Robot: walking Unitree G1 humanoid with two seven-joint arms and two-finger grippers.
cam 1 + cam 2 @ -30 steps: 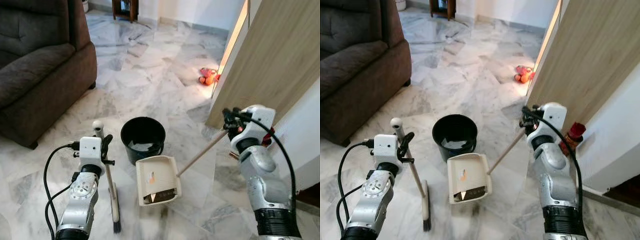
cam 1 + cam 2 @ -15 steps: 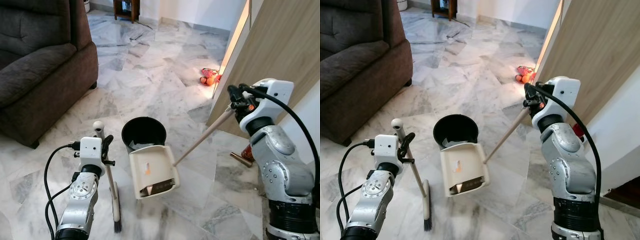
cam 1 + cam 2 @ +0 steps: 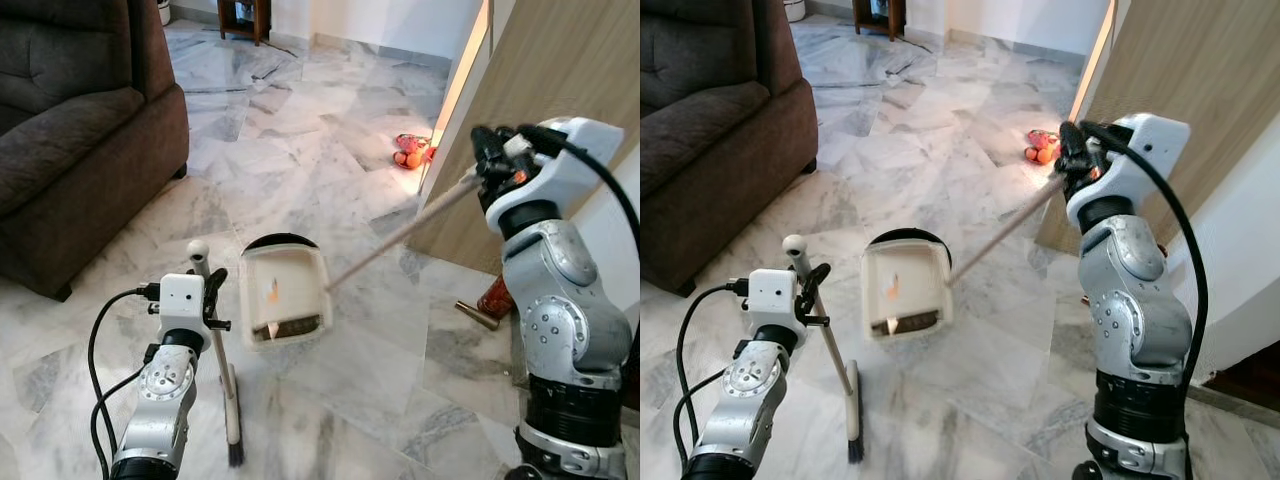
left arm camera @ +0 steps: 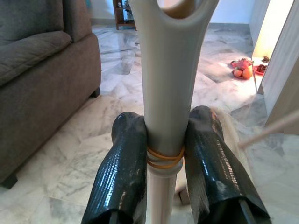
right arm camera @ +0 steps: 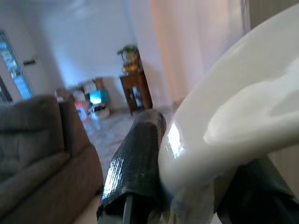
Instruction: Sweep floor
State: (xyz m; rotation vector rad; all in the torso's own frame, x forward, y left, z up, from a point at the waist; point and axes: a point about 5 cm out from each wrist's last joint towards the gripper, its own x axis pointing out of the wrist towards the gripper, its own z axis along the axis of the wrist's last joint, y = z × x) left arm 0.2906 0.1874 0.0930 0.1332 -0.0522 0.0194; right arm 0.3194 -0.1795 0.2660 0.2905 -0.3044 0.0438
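The dustpan [image 3: 284, 298] hung tilted over the black bin [image 3: 268, 243], its long handle slanting up to my right gripper [image 3: 487, 165], clamped on it. My left gripper [image 4: 161, 154] pinched the upright broom [image 3: 222, 370].

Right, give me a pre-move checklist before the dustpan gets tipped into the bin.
1. Right gripper clamped on the dustpan handle: ok, the fingers close around the handle's end in the right wrist view.
2. Dustpan over the black bin: ok, it is raised and covers most of the bin's mouth.
3. Debris in the pan: ok, a dark pile sits along its lower edge.
4. Left gripper holding the broom: ok, both fingers press its pale handle, bristles down on the floor.
5. Broom apart from the dustpan: ok, it stands beside the pan on the robot's left.
6. Room left inside the bin: cannot tell, the pan hides it.
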